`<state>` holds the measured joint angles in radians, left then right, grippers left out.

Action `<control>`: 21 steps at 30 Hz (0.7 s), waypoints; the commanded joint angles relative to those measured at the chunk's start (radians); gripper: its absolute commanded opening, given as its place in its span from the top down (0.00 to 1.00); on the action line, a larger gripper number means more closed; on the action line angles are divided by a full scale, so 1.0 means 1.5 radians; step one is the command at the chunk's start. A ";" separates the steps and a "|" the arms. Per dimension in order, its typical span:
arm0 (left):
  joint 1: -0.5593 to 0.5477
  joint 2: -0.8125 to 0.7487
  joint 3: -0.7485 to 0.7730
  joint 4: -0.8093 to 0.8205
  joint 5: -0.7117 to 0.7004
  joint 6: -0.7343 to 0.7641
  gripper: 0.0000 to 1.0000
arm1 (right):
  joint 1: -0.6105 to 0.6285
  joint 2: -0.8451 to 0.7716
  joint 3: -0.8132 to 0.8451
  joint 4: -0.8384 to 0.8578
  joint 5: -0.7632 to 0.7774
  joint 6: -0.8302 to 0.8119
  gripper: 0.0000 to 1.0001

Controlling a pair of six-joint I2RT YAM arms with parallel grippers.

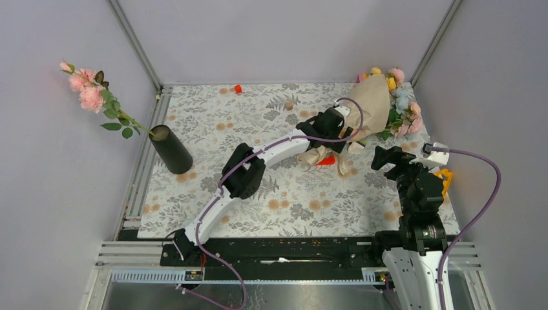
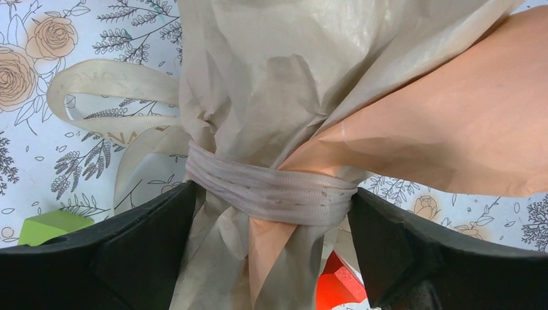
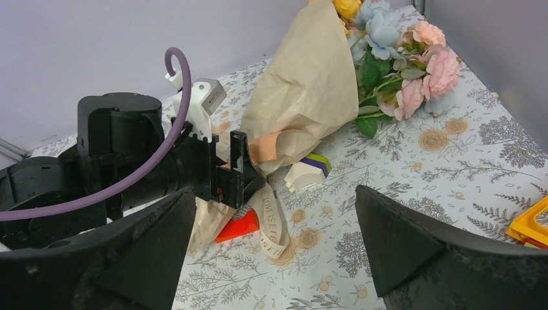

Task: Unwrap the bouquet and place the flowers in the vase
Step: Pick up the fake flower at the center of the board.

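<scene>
Right hand [image 3: 274, 194]: near right of the floral-print table [image 1: 284, 206], jaws spread wide, holding nothing.
Slim matte black cylindrical vase [image 1: 171, 150]: table's left edge, one spray of pink roses [image 1: 90, 97] in it.
Left hand [image 2: 271, 194]: jaws wide, flanking the cream ribbon [image 2: 110, 77] that ties the crinkled beige kraft-paper bouquet [image 1: 371, 103]; whether they press it cannot be told.
Bouquet lies far right, its pink, blue and yellow flower heads [image 3: 420, 71] toward the far corner.

The bouquet [image 2: 258, 77] has crinkled matt paper and a woven-cloth ribbon [image 2: 271, 190].
</scene>
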<state>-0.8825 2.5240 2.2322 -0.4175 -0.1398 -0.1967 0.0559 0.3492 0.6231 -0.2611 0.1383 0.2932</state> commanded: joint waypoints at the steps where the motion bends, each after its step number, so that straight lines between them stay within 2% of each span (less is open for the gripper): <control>1: -0.002 0.006 0.026 0.002 -0.023 -0.018 0.13 | -0.003 0.000 -0.005 0.016 0.013 0.002 0.00; 3: -0.002 0.003 0.021 0.002 -0.025 -0.017 0.22 | -0.002 0.000 -0.004 0.017 0.014 0.001 0.00; 5: -0.002 -0.001 0.014 0.004 -0.022 -0.018 0.26 | -0.002 -0.001 -0.005 0.016 0.015 0.001 0.00; 11: -0.002 -0.041 -0.036 0.044 -0.006 -0.031 0.52 | -0.002 0.000 -0.006 0.017 0.016 0.000 0.00; 16: 0.000 -0.082 -0.073 0.069 0.026 -0.049 0.67 | -0.002 -0.001 -0.004 0.016 0.013 0.002 0.00; 21: 0.000 -0.125 -0.112 0.105 0.059 -0.063 0.85 | -0.002 -0.002 -0.006 0.016 0.012 0.002 0.00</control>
<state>-0.8825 2.4527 2.0930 -0.3279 -0.0914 -0.2550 0.0559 0.3492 0.6167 -0.2607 0.1406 0.2932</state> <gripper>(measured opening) 0.231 0.994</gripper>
